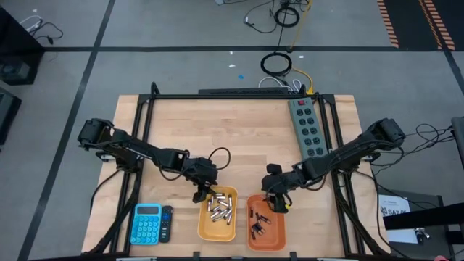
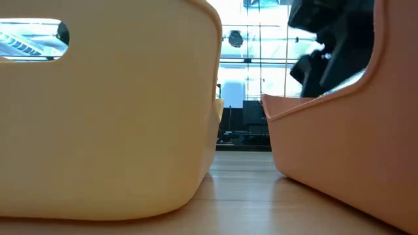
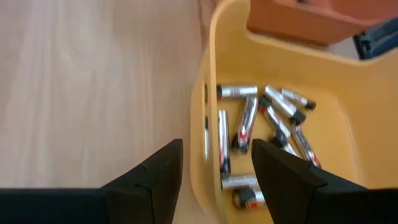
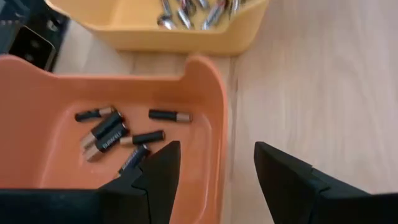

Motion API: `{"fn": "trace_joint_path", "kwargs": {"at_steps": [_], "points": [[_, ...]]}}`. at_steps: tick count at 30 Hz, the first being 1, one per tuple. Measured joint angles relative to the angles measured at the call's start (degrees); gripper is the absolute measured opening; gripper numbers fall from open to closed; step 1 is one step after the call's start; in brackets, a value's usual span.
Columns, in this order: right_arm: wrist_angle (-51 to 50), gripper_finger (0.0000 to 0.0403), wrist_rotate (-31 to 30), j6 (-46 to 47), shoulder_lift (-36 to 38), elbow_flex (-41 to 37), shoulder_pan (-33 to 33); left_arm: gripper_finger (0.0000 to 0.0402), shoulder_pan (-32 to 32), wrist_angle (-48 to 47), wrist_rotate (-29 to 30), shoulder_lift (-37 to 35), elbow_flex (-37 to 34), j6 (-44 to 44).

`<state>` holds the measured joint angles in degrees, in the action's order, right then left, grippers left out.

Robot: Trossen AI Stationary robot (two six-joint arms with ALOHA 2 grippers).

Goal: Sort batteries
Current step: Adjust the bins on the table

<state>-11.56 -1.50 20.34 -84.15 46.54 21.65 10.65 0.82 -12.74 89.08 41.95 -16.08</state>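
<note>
We see both grippers with jaws apart and nothing between them. Left gripper (image 1: 201, 190) hangs at the far rim of the yellow bin (image 1: 204, 230), where the silvery batteries (image 1: 220, 207) lie heaped. Right gripper (image 1: 277, 203) sits over the orange bin's (image 1: 278, 235) far rim, just right of the yellow bin; dark batteries (image 1: 258, 223) rest inside. No loose cells visible on the table (image 1: 239, 138), so sorting looks near done. To finish well, we'd lift straight up before swinging, clearing the bin walls. Open wood lies beyond the yellow bin; the calculator (image 1: 147, 223) crowds its left, the power strip (image 1: 307, 125) stands well off to the right
</note>
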Motion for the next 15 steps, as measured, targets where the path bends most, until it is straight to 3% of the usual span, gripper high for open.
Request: {"fn": "trace_joint_path", "kwargs": {"at_steps": [15], "points": [[-10.18, 0.0196, 0.02, 9.57, -2.85, 0.00, -0.02, 0.0201, 1.17, -6.08, -1.34, 0.00, 0.04, -4.28]]}}
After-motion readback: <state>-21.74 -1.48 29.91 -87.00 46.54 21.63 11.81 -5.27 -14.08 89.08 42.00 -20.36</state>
